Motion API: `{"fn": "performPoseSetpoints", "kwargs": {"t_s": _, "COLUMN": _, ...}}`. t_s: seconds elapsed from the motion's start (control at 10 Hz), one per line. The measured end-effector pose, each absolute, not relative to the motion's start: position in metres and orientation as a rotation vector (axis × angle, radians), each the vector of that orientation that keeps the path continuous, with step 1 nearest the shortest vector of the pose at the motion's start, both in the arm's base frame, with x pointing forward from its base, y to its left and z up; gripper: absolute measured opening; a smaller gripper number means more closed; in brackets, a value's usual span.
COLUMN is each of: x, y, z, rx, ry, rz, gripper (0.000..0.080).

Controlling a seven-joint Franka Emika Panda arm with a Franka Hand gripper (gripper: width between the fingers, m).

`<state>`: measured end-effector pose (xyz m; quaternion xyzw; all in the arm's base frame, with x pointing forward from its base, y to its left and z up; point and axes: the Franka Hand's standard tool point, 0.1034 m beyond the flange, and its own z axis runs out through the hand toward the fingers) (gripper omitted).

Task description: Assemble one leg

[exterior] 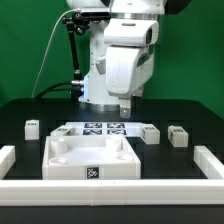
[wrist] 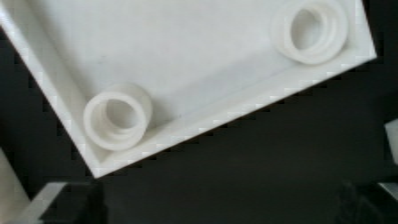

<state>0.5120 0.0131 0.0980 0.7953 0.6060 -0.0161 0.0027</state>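
The black table (exterior: 196, 118) fills the lower half of the exterior view, fenced by a white border rail (exterior: 110, 191) that runs along the bottom edge and up both lower sides. The white robot arm (exterior: 122, 55) stands in the upper centre of the frame. Below it, at lower centre, lies the large white tray-like part (exterior: 72, 158) with raised rims and a tag on its near wall. The wrist view shows this part's flat inside (wrist: 196, 70) and two round sockets (wrist: 116, 115). Behind the tray, at mid-frame, lies the marker board (exterior: 100, 128). Four small legs stand loose on the table: two at the centre-left, one just right of the marker board, and one near it, further right. The gripper (exterior: 124, 104) hangs over the marker board, released and grasping nothing. In the wrist view its dark fingers (wrist: 57, 203) sit wide apart.
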Motion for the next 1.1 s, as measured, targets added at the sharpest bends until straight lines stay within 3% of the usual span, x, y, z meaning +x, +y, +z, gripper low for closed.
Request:
{"fn": "performPoseSetpoints", "kwargs": {"t_s": 0.4, "x": 0.497, "y": -0.022, "z": 0.079, "rx": 2.171, "ry": 2.196, "rz": 0.062, "gripper": 0.065}}
{"fn": "performPoseSetpoints", "kwargs": {"t_s": 0.9, "x": 0.494, "y": -0.024, "z": 0.076, "rx": 2.175, "ry": 2.192, "rz": 0.061, "gripper": 0.065}}
{"fn": "performPoseSetpoints", "kwargs": {"t_s": 1.1, "x": 0.475, "y": -0.029, "z": 0.066, "rx": 2.174, "ry": 2.185, "rz": 0.081, "gripper": 0.065}}
